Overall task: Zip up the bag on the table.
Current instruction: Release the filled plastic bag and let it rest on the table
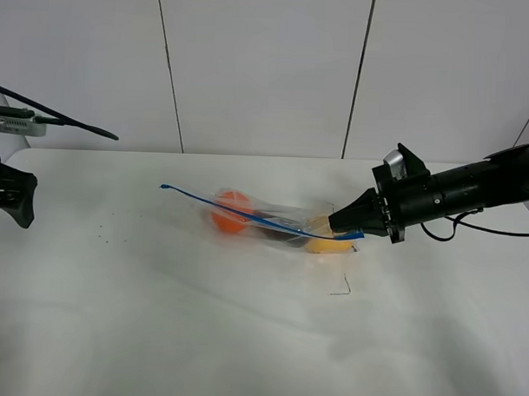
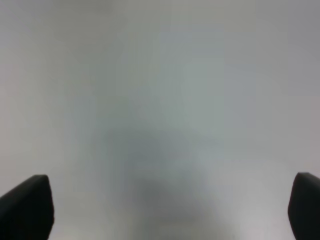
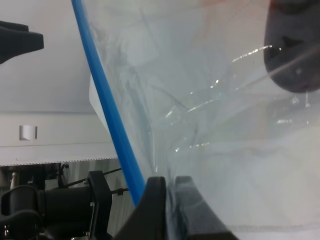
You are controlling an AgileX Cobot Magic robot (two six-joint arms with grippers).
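The clear, crinkly bag (image 1: 272, 223) lies mid-table (image 1: 155, 333), holding an orange item (image 1: 231, 212), a dark purple one and a yellow one (image 1: 325, 245). Its blue zipper strip (image 1: 238, 212) runs from upper left down to the right corner. My right gripper (image 1: 343, 225) is shut on that right end of the strip. In the right wrist view the black fingers (image 3: 154, 207) pinch the plastic beside the blue strip (image 3: 107, 107). My left gripper (image 1: 14, 198) hangs at the far left, well away from the bag. Its fingertips (image 2: 27, 205) stand wide open over blurred white surface.
A small thin dark mark (image 1: 341, 288) lies on the table just in front of the bag's right end. Tiny specks (image 1: 102, 236) dot the table left of the bag. A white panelled wall (image 1: 260, 67) rises behind the table.
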